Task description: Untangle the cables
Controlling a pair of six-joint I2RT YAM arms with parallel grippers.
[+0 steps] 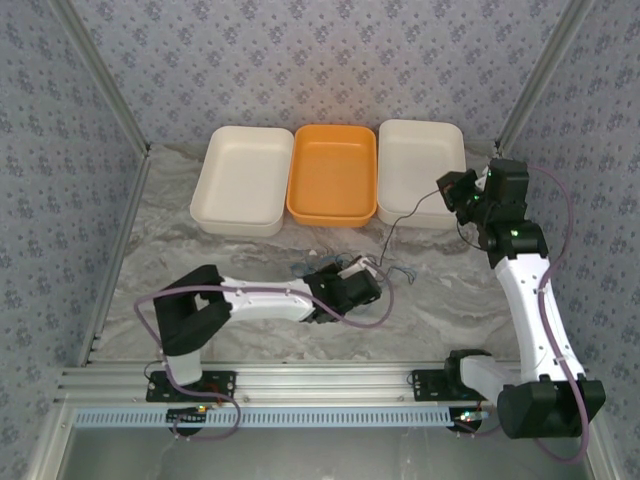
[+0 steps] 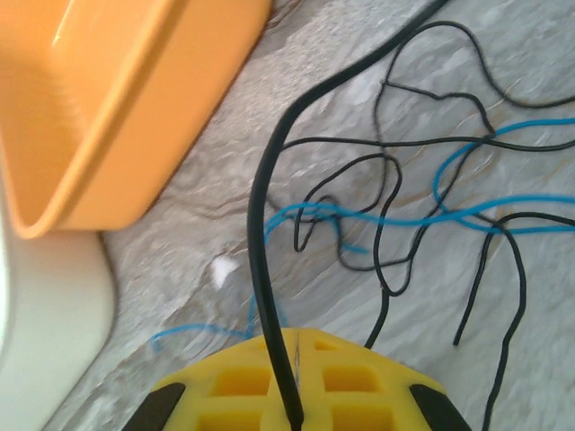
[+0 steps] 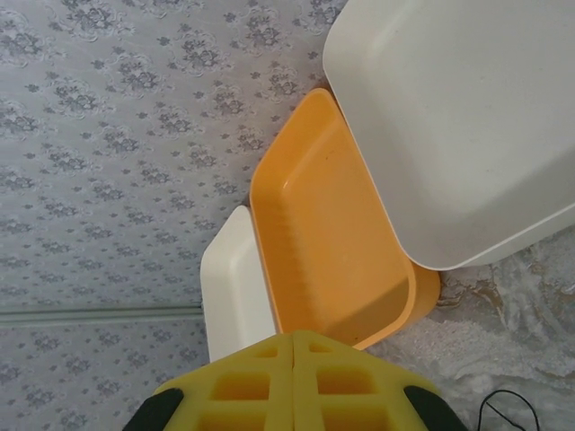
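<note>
One black cable [image 2: 259, 206] is pinched between the closed pads of the left tool [image 2: 292, 350], which sits low over the surface [image 1: 200, 250] in front of the orange tray [image 1: 332, 175]. Just right of it lie the rest of the cables [image 2: 404, 215], thin black strands crossing a blue cable [image 2: 422, 220] in a loose knot. Further right, the right tool [image 1: 452, 190] is raised near the right-hand white tray [image 1: 420, 150] with its pads pressed together. The left tool's black cable [image 1: 405, 215] runs from it down to the tangle, so it appears to grip that one, though the contact is too small to make out. The step in hand looks like drawing one black cable out of the knot. The next move calls for pulling the left tool's cable slowly away from the heap, watching that the blue one is not dragged along and that no crossing tightens.
</note>
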